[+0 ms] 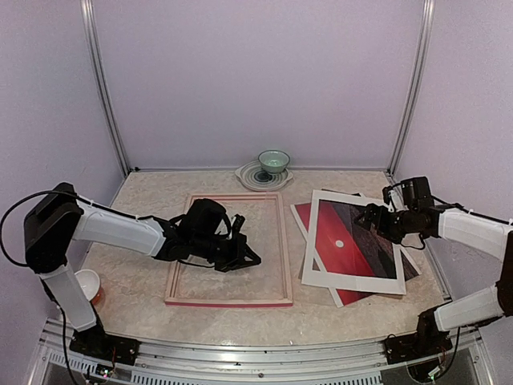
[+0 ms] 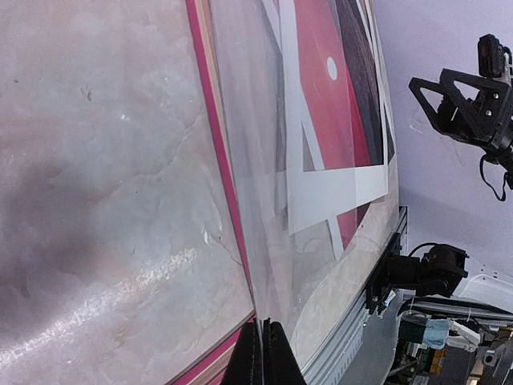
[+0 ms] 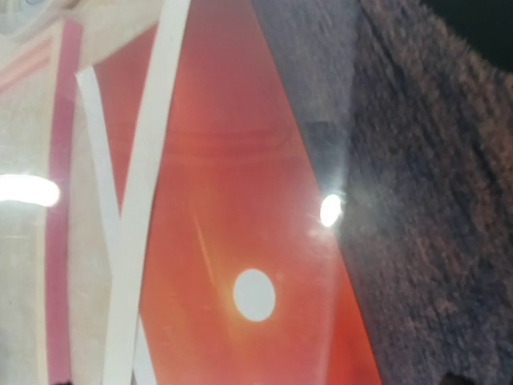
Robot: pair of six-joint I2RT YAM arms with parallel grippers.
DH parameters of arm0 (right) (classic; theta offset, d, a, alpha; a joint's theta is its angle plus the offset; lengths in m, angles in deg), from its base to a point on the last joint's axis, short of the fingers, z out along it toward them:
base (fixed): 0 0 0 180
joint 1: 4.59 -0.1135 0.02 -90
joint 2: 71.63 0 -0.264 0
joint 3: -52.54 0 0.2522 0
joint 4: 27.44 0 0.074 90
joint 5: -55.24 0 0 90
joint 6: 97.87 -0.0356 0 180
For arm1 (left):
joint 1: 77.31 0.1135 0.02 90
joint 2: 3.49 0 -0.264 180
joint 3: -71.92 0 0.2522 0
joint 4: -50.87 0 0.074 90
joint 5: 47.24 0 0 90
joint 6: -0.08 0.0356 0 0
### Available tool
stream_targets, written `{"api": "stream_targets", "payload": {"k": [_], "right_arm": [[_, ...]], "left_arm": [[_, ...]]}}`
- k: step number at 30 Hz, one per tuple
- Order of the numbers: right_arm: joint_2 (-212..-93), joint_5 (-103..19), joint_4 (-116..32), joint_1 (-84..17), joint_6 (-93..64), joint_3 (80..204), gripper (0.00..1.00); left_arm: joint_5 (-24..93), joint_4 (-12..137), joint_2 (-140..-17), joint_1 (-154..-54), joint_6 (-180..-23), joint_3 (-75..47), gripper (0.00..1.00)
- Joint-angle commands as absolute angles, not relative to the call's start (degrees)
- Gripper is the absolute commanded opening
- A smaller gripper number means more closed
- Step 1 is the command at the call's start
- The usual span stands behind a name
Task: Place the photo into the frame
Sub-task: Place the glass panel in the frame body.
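The mat (image 1: 353, 277) covers the photo's (image 1: 345, 241) edges; only its middle and a few corners show. The right gripper (image 1: 370, 218) hides part of the mat's far right corner. Its own camera shows just the tips of its fingers, and the photo, the mat and part of the frame, soft and cut off. The left arm (image 1: 120, 231) half hides a small white thing; I can't tell what it is.

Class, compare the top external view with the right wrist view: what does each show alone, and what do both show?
Only the top view: the left claw over the frame, a small white thing at the left. Only the right wrist view: a bright glint on the photo. Both: the photo's white sun dot and the white mat.
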State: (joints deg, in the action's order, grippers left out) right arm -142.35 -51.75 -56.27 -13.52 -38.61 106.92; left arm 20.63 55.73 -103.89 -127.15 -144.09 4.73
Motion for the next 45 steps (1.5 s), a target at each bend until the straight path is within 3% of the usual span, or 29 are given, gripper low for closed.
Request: {"api": "stream_targets", "payload": {"k": [1, 26, 45], "right_arm": [[-145.9, -53.4, -53.9, -15.3, -39.3, 107.8, 0.99], [-162.9, -48.9, -50.9, -22.6, -41.4, 114.8, 0.99], [-166.2, -45.7, -51.9, -22.7, -41.1, 114.1, 0.99]], "left_arm": [[25.2, 54.0, -98.7, -126.2, -144.9, 8.7, 0.0], [32.1, 59.6, -82.4, -123.5, -144.0, 21.8, 0.0], [27.4, 63.8, -76.8, -119.2, -138.9, 27.0, 0.0]]}}
